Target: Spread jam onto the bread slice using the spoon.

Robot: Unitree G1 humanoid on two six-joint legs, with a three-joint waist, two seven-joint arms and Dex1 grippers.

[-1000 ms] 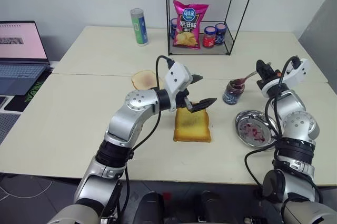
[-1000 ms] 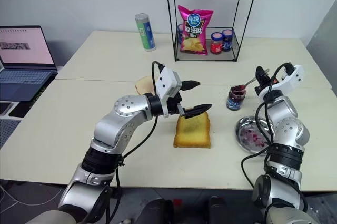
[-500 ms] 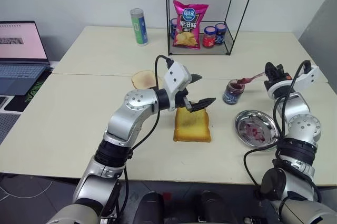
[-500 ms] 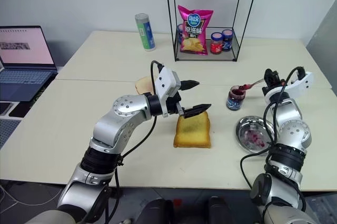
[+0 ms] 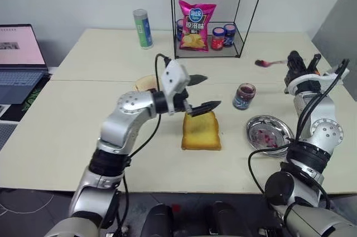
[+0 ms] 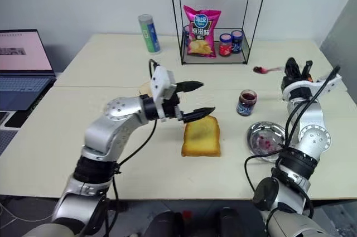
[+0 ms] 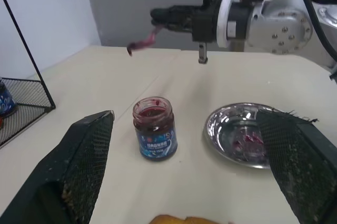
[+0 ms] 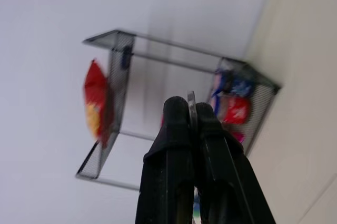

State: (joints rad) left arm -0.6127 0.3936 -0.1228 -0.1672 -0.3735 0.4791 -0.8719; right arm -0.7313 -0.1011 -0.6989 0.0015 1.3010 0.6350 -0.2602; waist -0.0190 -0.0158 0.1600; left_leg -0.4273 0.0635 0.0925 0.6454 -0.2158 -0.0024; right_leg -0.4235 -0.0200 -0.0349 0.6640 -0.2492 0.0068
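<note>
From the left, I see my left gripper (image 5: 201, 92) spread wide, hovering high above the far edge of the thick golden-yellow bread slice (image 5: 201, 131) on the table. To its right stands the open jar of dark red jam (image 5: 243, 96). Farthest right, my right gripper (image 5: 294, 62) pinches the slim silver spoon (image 5: 268, 62), raised above and beyond the jar, well apart from the bread.

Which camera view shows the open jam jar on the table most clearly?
The left wrist view shows the open jam jar best: it stands near and unobstructed, with its dark red jam and blue label visible. The left eye and right eye views show the same jar smaller, beside the steel dish.
</note>
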